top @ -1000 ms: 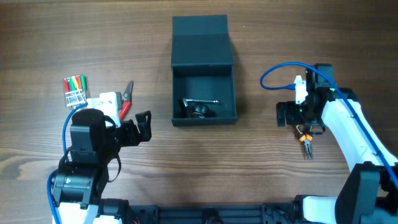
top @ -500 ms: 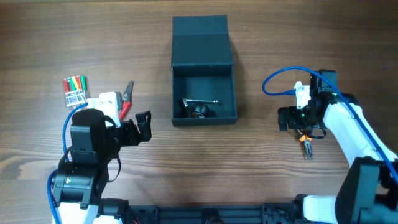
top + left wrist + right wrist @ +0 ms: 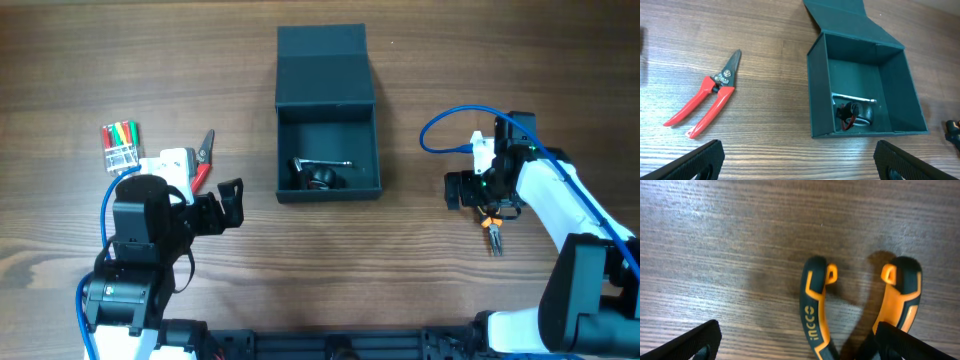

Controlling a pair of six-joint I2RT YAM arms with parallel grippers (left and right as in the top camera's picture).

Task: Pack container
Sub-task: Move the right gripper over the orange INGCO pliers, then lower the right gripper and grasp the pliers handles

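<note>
Workshop tabletop (image 3: pixel 450 60) (pliers (image 3: pixel 812 312), red cutters (image 3: pixel 722 85))

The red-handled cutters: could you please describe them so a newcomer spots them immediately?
Find the central dark teal container, then look left. The cutters lie there beside a white object; all-red handles distinguish them from the orange-and-dark pliers on the right.

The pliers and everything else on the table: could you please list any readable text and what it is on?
"inco": orange lettering along one handle of the pliers, right wrist view.
marker pack: label too small to read.
container, red cutters: no text visible.
</note>
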